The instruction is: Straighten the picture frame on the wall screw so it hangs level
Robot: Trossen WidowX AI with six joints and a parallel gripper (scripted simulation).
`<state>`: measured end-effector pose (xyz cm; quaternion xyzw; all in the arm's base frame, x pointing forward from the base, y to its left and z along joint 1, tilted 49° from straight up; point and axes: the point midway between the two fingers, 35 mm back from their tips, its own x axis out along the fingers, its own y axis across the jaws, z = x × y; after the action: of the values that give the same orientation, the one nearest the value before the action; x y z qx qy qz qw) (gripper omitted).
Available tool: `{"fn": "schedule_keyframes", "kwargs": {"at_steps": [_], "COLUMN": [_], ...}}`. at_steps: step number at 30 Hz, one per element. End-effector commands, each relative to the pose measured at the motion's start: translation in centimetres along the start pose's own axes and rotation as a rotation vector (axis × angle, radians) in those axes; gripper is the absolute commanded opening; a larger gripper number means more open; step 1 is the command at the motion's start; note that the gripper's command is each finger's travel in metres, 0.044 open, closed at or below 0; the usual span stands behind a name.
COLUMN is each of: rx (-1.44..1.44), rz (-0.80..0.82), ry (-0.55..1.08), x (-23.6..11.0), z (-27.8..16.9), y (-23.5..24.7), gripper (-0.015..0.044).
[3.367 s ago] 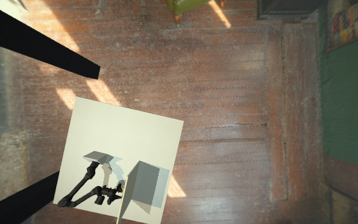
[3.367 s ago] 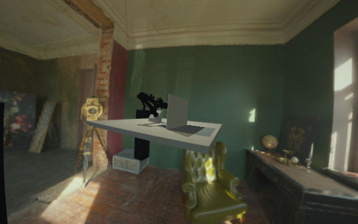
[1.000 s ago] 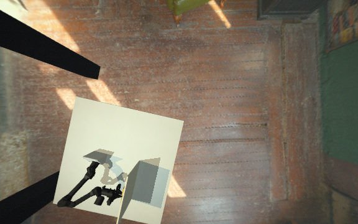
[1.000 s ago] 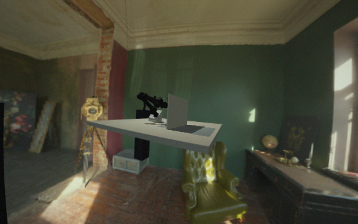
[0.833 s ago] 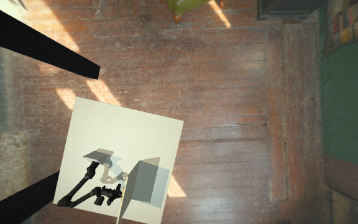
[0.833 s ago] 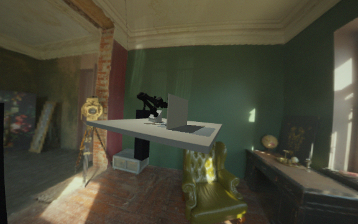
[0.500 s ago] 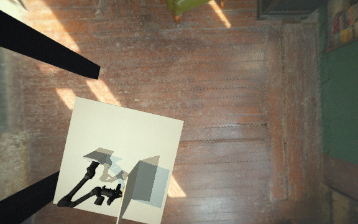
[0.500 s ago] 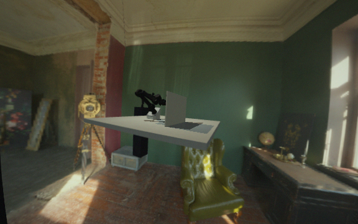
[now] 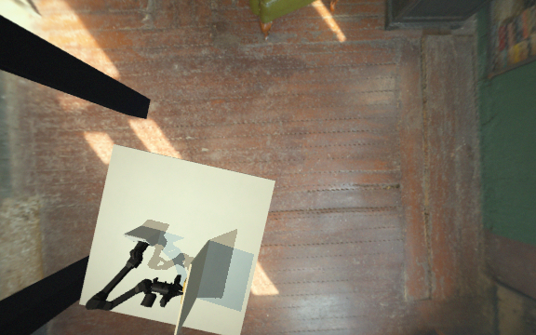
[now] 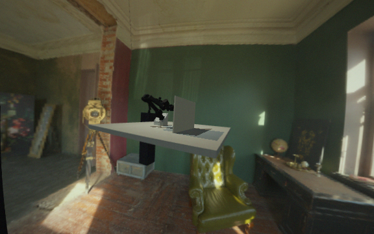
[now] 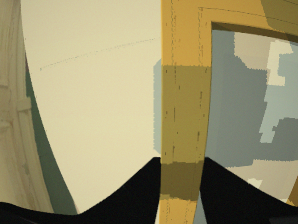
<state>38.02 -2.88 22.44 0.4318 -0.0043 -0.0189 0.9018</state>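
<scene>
Right up close in the wrist view, two black fingers are rising from the bottom edge w/ the left bar of the yellow picture frame (image 11: 182, 96) running down between them; the gripper (image 11: 181, 189) is pinching that bar, fingers pressing on both sides of it. Frame's top-left corner is showing above, the bar standing nearly upright, leaning only slightly. Its right side and bottom are getting cut off by the pic edge, so can't judge level from here. Glass inside the frame is showing grey-blue patches, hard to read. Screw & notched strip are sitting behind the frame, hidden.

Behind the frame, the cream wall panel (image 11: 93, 96) is filling most of the view.

From the top view, the black arm (image 9: 124, 284) is reaching across the pale table (image 9: 166, 186) toward the panel's near face, gripper (image 9: 180, 285) meeting the panel; the frame itself is showing only as a thin yellow sliver along the panel, too small to make out. Panel is standing upright near the table's lower edge.

In the exterior view the panel's back is facing the camera, hiding frame & fingers; only the arm's upper links are peeking out left of it. Further off, a green armchair (image 10: 219, 195) is sitting on the wood floor (image 10: 141, 201).
</scene>
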Motion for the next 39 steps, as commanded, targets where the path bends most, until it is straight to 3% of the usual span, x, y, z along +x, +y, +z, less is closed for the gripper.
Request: {"fn": "schedule_keyframes", "kwargs": {"at_steps": [1, 39], "rx": [-0.004, -0.004], "rz": [0.010, 0.010], "ry": [0.001, 0.001], "x": [0.01, 0.01], "z": [-0.10, -0.68], "y": [0.29, 0.17], "gripper": [0.0000, 0.0000]}}
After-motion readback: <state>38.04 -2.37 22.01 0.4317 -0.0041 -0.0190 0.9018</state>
